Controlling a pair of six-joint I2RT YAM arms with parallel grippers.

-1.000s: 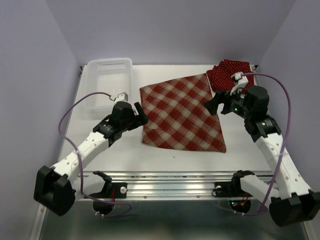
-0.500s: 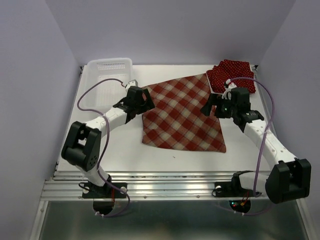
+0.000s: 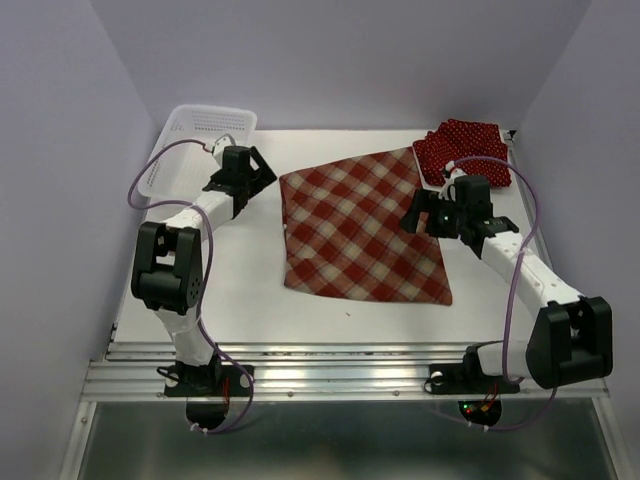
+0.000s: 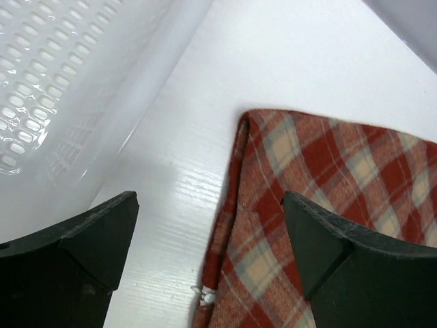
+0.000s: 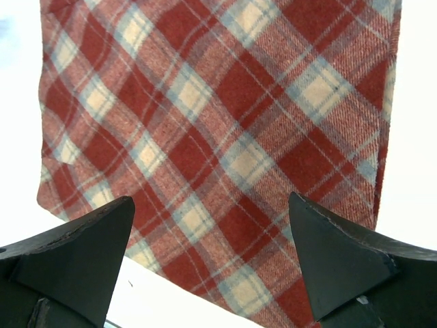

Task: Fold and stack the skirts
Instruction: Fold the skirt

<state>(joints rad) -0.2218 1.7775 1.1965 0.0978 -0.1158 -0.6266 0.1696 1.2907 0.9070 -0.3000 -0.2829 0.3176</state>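
Red-and-cream plaid skirt (image 3: 360, 230) being left spread flat mid-table (image 3: 240, 290), ready for folding. Left gripper (image 3: 255, 172), jaws released wide, being held at skirt's 10 o'clock corner. Right gripper (image 3: 416, 215), likewise released, being held at 3 o'clock edge, likely for paired pinch. Polka-dot skirts (image 3: 465, 150) being kept heaped at 1 o'clock.

Spread skirt (image 3: 360, 225) centre; basket (image 3: 205, 125) rear-left; skirt heap (image 3: 470, 140) rear-right.

Lab booth: lilac walls (image 3: 330, 60), white table (image 3: 240, 290)
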